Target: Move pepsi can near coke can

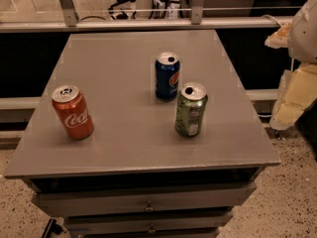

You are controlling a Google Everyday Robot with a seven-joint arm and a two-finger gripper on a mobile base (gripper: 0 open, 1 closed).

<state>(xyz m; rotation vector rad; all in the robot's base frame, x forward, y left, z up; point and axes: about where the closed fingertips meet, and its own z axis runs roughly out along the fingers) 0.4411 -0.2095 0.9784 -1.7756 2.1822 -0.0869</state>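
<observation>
Seemingly pre-reach: gripper, whose jaws I cannot tell, hangs right of pepsi can; coke can stands well left; grasping likely comes next.

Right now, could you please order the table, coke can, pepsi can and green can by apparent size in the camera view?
1. table
2. coke can, green can, pepsi can: alike; pepsi looks slightly smaller, being farther back.
The gripper hangs beyond the table's right edge.

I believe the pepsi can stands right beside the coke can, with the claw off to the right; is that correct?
Not quite: the camera view shows the pepsi can beside the green can; the coke can stands apart near the left edge. The claw is indeed off to the right.
</observation>
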